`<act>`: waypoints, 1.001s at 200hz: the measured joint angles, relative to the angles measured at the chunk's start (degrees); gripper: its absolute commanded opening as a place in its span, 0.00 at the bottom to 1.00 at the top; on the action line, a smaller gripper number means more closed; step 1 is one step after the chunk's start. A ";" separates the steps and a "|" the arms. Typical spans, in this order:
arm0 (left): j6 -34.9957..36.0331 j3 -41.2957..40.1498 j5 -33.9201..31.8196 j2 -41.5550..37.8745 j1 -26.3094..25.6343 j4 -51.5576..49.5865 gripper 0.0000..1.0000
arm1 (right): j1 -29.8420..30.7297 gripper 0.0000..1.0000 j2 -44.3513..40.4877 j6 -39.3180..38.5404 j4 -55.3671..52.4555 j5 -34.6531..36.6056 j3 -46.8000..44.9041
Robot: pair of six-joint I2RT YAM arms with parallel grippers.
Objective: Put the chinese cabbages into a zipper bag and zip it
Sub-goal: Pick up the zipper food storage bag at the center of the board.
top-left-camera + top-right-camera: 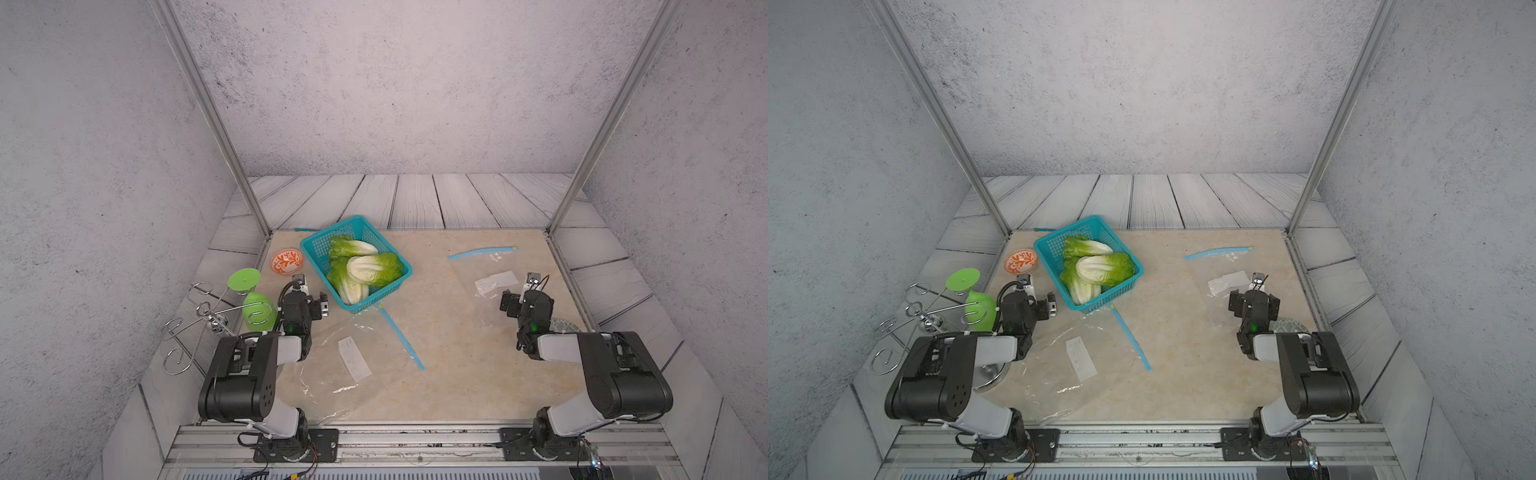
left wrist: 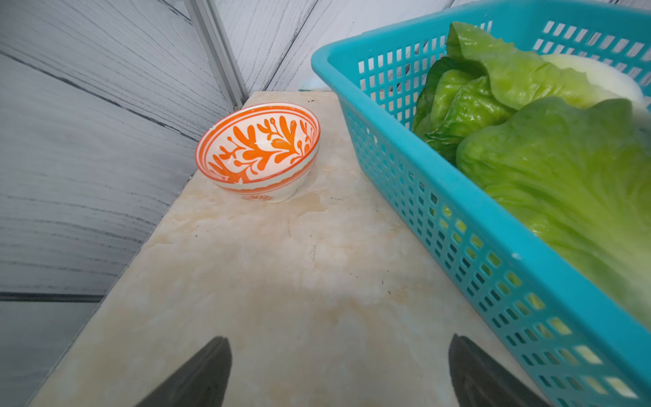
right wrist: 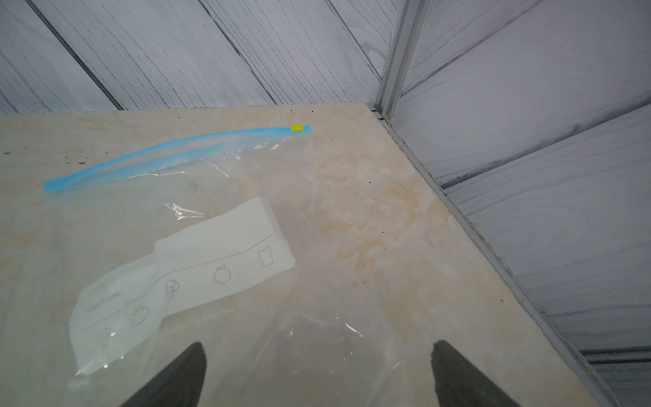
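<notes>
Three chinese cabbages (image 1: 374,268) (image 1: 1106,268) (image 2: 563,183) lie piled in a teal mesh basket (image 1: 353,228) (image 2: 458,225) at the back left. A clear zipper bag (image 1: 332,365) lies flat in front of the basket, its blue zipper strip (image 1: 401,336) running diagonally. A second clear zipper bag (image 1: 494,286) (image 3: 218,260) lies at the right, with its blue strip (image 3: 169,151) and yellow slider (image 3: 297,128) at the far end. My left gripper (image 1: 316,301) (image 2: 339,341) stands open beside the basket's near left corner. My right gripper (image 1: 524,297) (image 3: 318,346) hangs open over the right bag, holding nothing.
An orange patterned bowl (image 1: 286,261) (image 2: 259,151) sits left of the basket. A green goblet (image 1: 255,309) stands upside down by a wire rack (image 1: 195,320) at the left edge. A patterned plate (image 1: 563,326) shows behind the right arm. Walls close in on three sides.
</notes>
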 measured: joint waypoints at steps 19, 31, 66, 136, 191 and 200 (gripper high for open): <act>-0.02 0.22 0.90 0.00 0.44 -0.42 0.99 | 0.00 0.99 0.00 0.00 0.00 0.00 0.00; -0.02 0.37 1.27 0.00 0.66 -0.48 0.99 | 0.00 0.99 0.00 0.00 0.00 0.00 0.00; -0.02 0.46 1.88 0.00 0.70 -0.48 0.99 | 0.00 0.99 0.00 0.00 0.00 0.00 0.00; -0.02 0.48 1.88 0.00 0.70 -0.48 0.99 | 0.00 0.99 0.00 0.00 0.00 0.00 0.00; -0.02 0.48 1.90 0.00 0.70 -0.50 0.99 | 0.00 0.99 0.00 0.00 0.00 0.00 0.00; -0.02 0.50 1.90 0.00 0.70 -0.52 0.99 | 0.00 0.99 0.00 0.00 0.00 0.00 0.00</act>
